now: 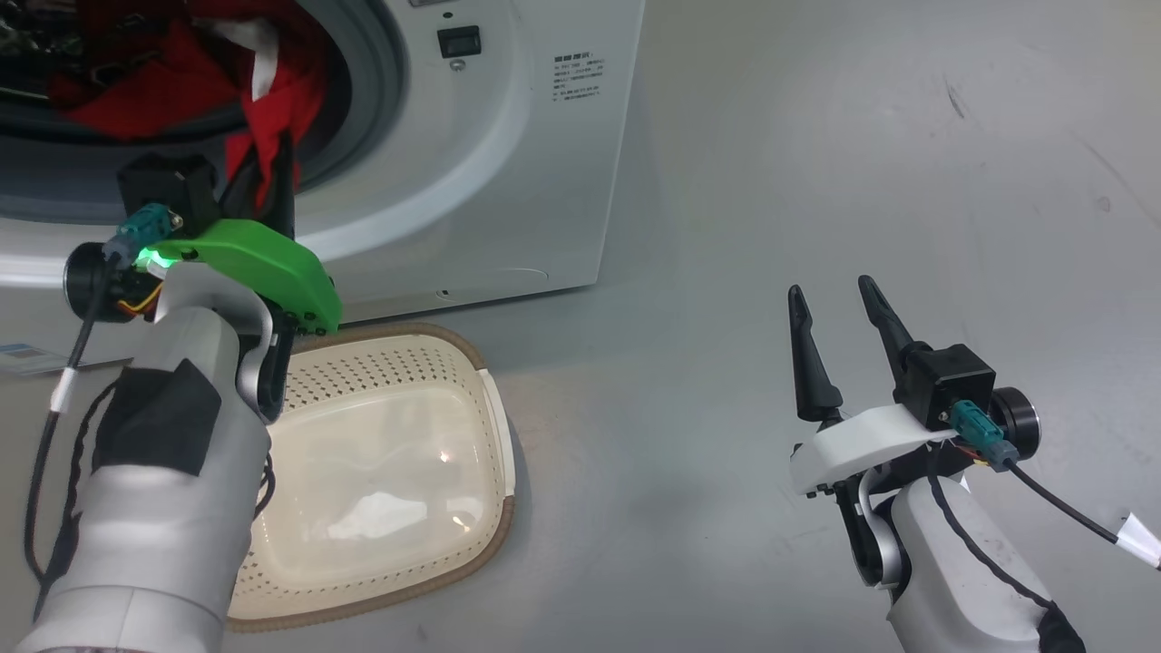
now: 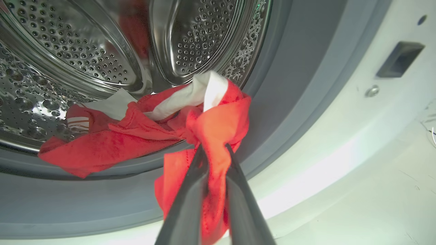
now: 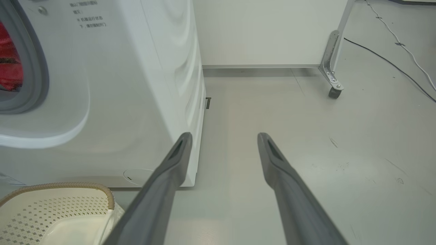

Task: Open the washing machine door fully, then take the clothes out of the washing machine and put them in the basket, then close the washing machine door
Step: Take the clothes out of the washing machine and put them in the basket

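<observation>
Left gripper (image 2: 213, 147) clamped on red clothes (image 2: 218, 126) at the lower edge of the washing machine (image 1: 508, 181) opening. Right gripper (image 1: 831, 290) spread wide, empty, above the floor (image 1: 816, 136), apart from the basket (image 1: 408, 363).

In my left gripper's (image 2: 214, 148) matt dark plastic fingers (image 2: 184, 211), the clothes (image 2: 218, 126) are soft red cloth, white-lined. Beyond them, the washing machine (image 1: 508, 181) has a shiny perforated metal drum (image 2: 197, 37), matt grey rubber gasket (image 2: 289, 68) and glossy white shell (image 2: 344, 136). Below my gripper, the basket (image 1: 390, 363) is cream perforated plastic.
</observation>
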Tool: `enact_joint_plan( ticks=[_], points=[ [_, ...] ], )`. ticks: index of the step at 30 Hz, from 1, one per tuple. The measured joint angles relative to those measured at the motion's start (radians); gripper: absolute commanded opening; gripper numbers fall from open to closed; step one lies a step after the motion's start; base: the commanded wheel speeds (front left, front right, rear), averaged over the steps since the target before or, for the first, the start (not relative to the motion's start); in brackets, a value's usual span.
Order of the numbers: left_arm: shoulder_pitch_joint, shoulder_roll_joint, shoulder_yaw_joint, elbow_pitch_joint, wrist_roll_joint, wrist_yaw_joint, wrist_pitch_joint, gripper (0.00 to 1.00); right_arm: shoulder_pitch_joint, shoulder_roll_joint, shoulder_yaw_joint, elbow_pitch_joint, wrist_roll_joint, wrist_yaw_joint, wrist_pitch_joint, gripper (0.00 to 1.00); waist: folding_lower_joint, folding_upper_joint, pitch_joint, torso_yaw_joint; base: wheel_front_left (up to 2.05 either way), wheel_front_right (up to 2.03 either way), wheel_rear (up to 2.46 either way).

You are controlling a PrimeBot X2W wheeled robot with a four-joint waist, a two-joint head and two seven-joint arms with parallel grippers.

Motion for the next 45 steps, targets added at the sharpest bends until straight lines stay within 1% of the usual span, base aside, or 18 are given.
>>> enact_joint_plan(
  ticks=[7, 9, 12, 16, 20, 23, 33, 38, 45],
  points=[
    [0.103, -0.013, -0.012, -0.016, -0.018, -0.001, -0.012, 0.0, 0.03, -0.001, -0.009, 0.009, -0.004, 0.001, 0.0, 1.0, 0.0, 0.0, -0.046, 0.041, 0.0, 0.0, 0.0],
    [0.141, -0.015, -0.017, -0.021, -0.022, -0.001, -0.017, 0.0, 0.036, -0.001, -0.01, 0.012, -0.004, 0.009, 0.0, 1.0, 0.0, 0.0, -0.056, 0.051, 0.0, 0.0, 0.0],
    [0.193, -0.016, -0.036, -0.032, -0.037, -0.001, -0.017, 0.0, 0.036, -0.001, -0.012, 0.012, -0.004, 0.011, 0.0, 1.0, 0.0, 0.0, -0.069, 0.064, 0.0, 0.0, 0.0],
    [0.248, -0.017, -0.042, -0.049, -0.054, -0.001, -0.017, 0.0, 0.036, -0.002, -0.012, 0.014, -0.005, 0.021, 0.0, 1.0, 0.0, 0.0, -0.08, 0.074, 0.0, 0.0, 0.0],
    [0.29, -0.02, -0.067, -0.071, -0.062, -0.001, -0.017, 0.0, 0.038, -0.003, -0.015, 0.017, -0.005, 0.021, 0.0, 1.0, 0.0, 0.0, -0.089, 0.081, 0.0, 0.0, 0.0],
    [0.329, -0.02, -0.066, -0.084, -0.072, -0.001, -0.017, 0.0, 0.038, -0.003, -0.015, 0.018, -0.005, 0.027, 0.0, 1.0, 0.0, 0.0, -0.092, 0.084, 0.0, 0.0, 0.0],
    [0.435, -0.02, -0.095, -0.089, -0.081, -0.001, -0.017, 0.0, 0.039, -0.003, -0.017, 0.022, -0.009, 0.032, 0.0, 1.0, 0.0, 0.0, -0.092, 0.089, 0.0, 0.0, 0.0],
    [0.453, -0.019, -0.103, -0.073, -0.088, -0.001, -0.017, 0.0, 0.039, -0.003, -0.016, 0.02, -0.015, 0.036, 0.0, 1.0, 0.0, 0.0, -0.076, 0.086, 0.0, 0.0, 0.0],
    [0.489, -0.013, -0.137, -0.026, -0.091, -0.001, -0.015, 0.0, 0.037, -0.003, -0.019, 0.019, -0.033, 0.036, 0.0, 1.0, 0.0, 0.0, -0.047, 0.07, 0.0, 0.0, 0.0]
  ],
)
